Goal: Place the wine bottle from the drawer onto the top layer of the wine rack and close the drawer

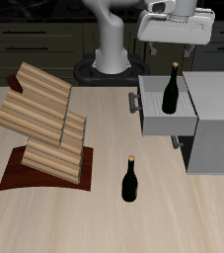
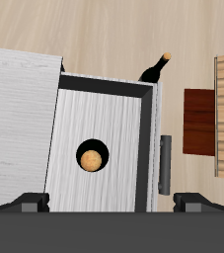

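Jaws hanging spread and empty above the bottle standing in the open drawer

The wine rack (image 1: 46, 121) is sitting near one side edge of the surface (image 1: 54, 217), its top layer (image 1: 33, 97) bare; a second bottle (image 1: 130, 180) is standing near the front edge, and the wine bottle (image 1: 171, 89) is standing upright in the drawer (image 1: 167, 117), with the gripper (image 1: 178, 42) hovering over its cap. Risks: an off-centre descent could be tipping the slim bottle against the drawer wall, or the lookalike could be getting picked instead.
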Motion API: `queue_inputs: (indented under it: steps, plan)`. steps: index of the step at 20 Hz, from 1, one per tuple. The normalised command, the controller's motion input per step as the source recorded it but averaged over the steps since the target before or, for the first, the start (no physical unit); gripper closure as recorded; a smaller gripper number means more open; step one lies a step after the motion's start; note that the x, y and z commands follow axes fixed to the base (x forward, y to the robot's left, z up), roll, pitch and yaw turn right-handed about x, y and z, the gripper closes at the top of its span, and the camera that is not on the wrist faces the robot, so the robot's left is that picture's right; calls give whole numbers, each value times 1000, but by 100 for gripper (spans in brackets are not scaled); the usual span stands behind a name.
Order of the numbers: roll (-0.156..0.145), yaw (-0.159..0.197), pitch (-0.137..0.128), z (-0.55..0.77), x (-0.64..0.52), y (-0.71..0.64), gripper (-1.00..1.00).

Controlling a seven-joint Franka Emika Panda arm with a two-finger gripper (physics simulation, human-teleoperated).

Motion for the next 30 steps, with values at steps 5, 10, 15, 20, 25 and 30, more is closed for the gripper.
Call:
queue_inputs:
  steps: [5, 10, 15, 20, 25, 30]
  plan:
    - [-15, 12, -21, -23, 34, 12, -100]
    - [19, 27, -54, -183, -91, -13, -100]
    - [58, 34, -104, -418, -310, 34, -100]
    - [1, 14, -83, -271, -127, -4, -100]
    - [-65, 42, -219, 35, -40, -82, -100]
    - [-46, 46, -311, 53, 66, -137, -100]
